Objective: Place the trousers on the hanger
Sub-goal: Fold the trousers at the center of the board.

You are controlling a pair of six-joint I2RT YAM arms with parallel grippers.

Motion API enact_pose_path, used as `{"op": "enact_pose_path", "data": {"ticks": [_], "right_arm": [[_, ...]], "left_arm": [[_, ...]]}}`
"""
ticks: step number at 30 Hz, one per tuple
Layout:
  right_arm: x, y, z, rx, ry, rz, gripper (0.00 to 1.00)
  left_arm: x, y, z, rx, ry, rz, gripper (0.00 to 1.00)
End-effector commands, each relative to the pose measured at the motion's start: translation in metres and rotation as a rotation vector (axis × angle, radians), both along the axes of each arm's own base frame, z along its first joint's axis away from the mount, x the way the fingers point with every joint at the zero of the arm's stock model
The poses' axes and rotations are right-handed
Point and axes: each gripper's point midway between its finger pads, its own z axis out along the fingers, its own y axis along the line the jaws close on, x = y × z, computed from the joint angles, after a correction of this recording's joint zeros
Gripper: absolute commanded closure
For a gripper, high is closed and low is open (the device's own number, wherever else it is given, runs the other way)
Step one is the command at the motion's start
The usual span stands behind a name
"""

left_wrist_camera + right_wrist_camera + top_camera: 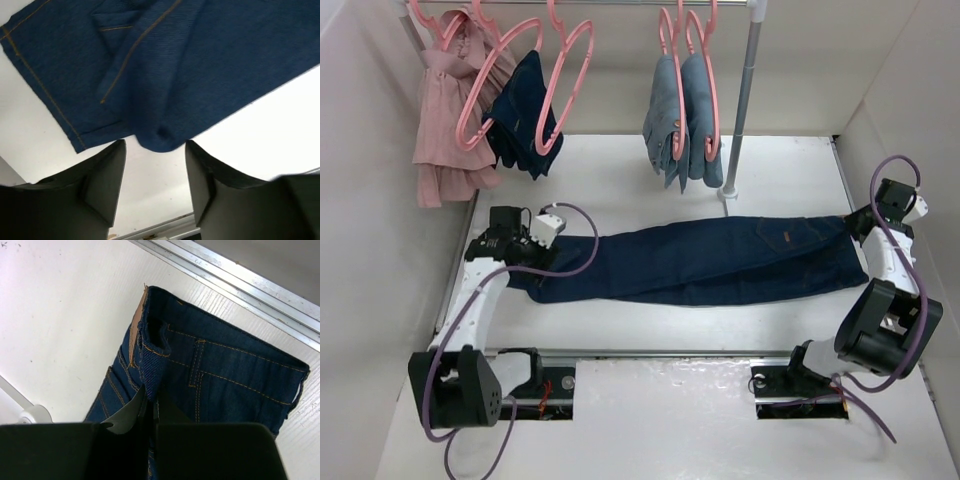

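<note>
Now your right hand (pixel 150 401) pinches the trousers (pixel 700 262) at the waist; your left hand (pixel 155 146) gapes over the hem, grip due next.

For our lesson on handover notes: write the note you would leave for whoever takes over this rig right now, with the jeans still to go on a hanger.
Left gripper: open, fingers either side of a leg end of the dark navy jeans, not gripping.
Right gripper: shut on the waistband.
Jeans lie stretched along the table; a bare-looking pink hanger hangs on the clothes rack at the back.
Done: waist gripped.
Left: probably grip the leg end, lift, drape over the hanger.
</note>
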Motion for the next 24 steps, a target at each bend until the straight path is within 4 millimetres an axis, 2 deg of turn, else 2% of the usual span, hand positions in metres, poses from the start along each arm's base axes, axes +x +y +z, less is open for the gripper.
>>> {"op": "enact_pose_path", "data": {"ticks": [1,2,4,6,9,10,14,19,20,24], "right_arm": [[0.017,-0.008,0.017,-0.047,-0.075,0.012,1.0],[0.018,-0.006,0.017,-0.042,-0.078,0.019,1.0],[0.018,-0.006,0.017,-0.042,-0.078,0.019,1.0],[0.02,-0.006,0.019,-0.047,-0.084,0.032,1.0],[0.022,-0.001,0.015,-0.037,-0.079,0.048,1.0],[0.023,-0.001,0.011,-0.032,-0.07,0.048,1.0],[0.022,-0.003,0.007,-0.033,-0.057,0.04,1.0],[0.022,-0.003,0.007,-0.033,-0.057,0.04,1.0],[0.02,-0.002,0.003,-0.028,-0.049,0.04,1.0],[0.02,-0.002,0.007,-0.033,-0.057,0.04,1.0]], "left_arm": [[0.02,0.015,0.01,-0.017,-0.021,0.034,0.53],[0.028,0.021,0.013,-0.016,-0.034,0.057,0.53],[0.033,0.034,0.006,-0.018,0.004,0.105,0.53],[0.043,0.037,0.007,-0.032,-0.002,0.122,0.53],[0.047,0.052,-0.014,0.015,0.058,0.161,0.53],[0.046,0.053,-0.027,0.021,0.109,0.165,0.54],[0.043,0.052,-0.053,0.004,0.2,0.186,0.56],[0.053,0.06,-0.065,0.03,0.189,0.245,0.56],[0.06,0.063,-0.063,0.04,0.16,0.26,0.56],[0.061,0.068,-0.073,0.055,0.173,0.295,0.56]]}}
